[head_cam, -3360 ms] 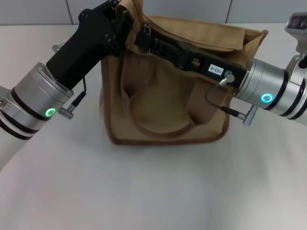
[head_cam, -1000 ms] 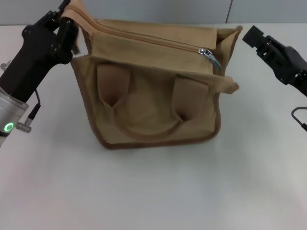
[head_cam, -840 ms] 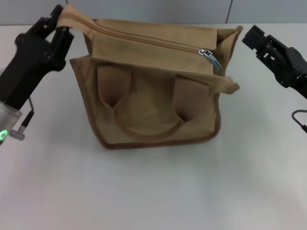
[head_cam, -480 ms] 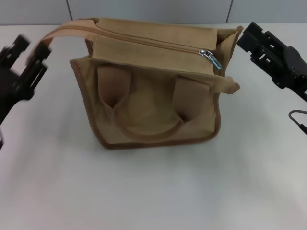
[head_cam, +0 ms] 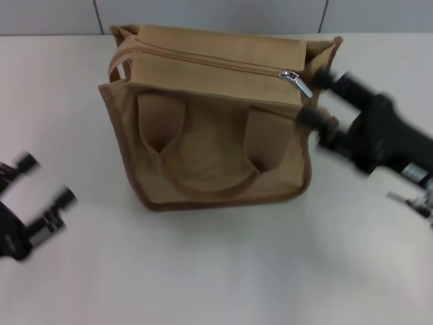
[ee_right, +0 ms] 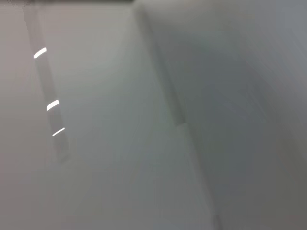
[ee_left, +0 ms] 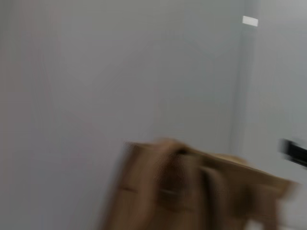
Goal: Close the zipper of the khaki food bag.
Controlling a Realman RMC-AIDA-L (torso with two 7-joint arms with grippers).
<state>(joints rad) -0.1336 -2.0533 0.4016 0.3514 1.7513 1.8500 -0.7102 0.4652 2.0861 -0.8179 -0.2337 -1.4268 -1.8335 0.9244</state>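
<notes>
The khaki food bag (head_cam: pixel 210 142) stands upright in the middle of the white table, handles hanging down its front. The zipper (head_cam: pixel 210 61) runs along its top with the tapes lying together. The silver slider (head_cam: pixel 291 74) sits at the right end, its pull tab dangling. My left gripper (head_cam: pixel 46 181) is open and empty, low at the front left, well apart from the bag. My right gripper (head_cam: pixel 312 99) is open and empty, close beside the bag's right end near the slider. The left wrist view shows the bag (ee_left: pixel 192 187) blurred. The right wrist view shows no task object.
The white table (head_cam: pixel 216 271) stretches in front of and beside the bag. A grey panelled wall (head_cam: pixel 216 13) runs along the back edge just behind the bag.
My left gripper let go of the bag's left end and dropped to the front left. The pulled-out strap fell back onto the bag. My right gripper moved in beside the bag's right end.
</notes>
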